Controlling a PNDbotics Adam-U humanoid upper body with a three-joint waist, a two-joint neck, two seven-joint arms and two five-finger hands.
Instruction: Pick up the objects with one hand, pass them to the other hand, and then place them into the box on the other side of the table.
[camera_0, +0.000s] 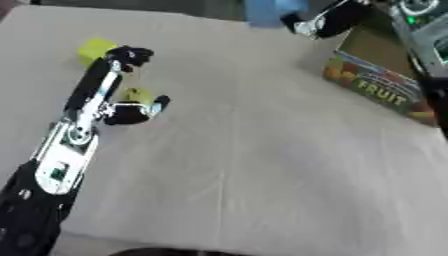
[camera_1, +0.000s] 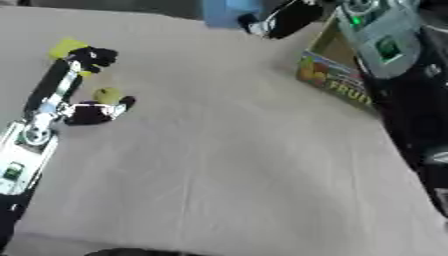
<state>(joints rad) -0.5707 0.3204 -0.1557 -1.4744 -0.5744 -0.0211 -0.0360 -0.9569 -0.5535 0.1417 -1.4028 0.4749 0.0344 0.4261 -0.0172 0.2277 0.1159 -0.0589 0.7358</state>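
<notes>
Left hand closing in on the small yellow-green fruit, far left of the table.

I have the left hand (camera_0: 122, 95) spread around the round yellow-green fruit (camera_1: 107, 94), thumb low on one side and fingers beyond it, not yet curled onto it. A yellow block (camera_0: 94, 48) sits just past. The right hand (camera_1: 280, 20) is moving near the fruit box (camera_0: 378, 82); its fingers I cannot tell.

A small yellow-green round object (camera_1: 107, 94) is seen on the counter, far left. A yellow block (camera_0: 94, 49) lies beyond it. The "FRUIT"-printed box (camera_0: 378, 82) is placed far right, open-topped.
</notes>
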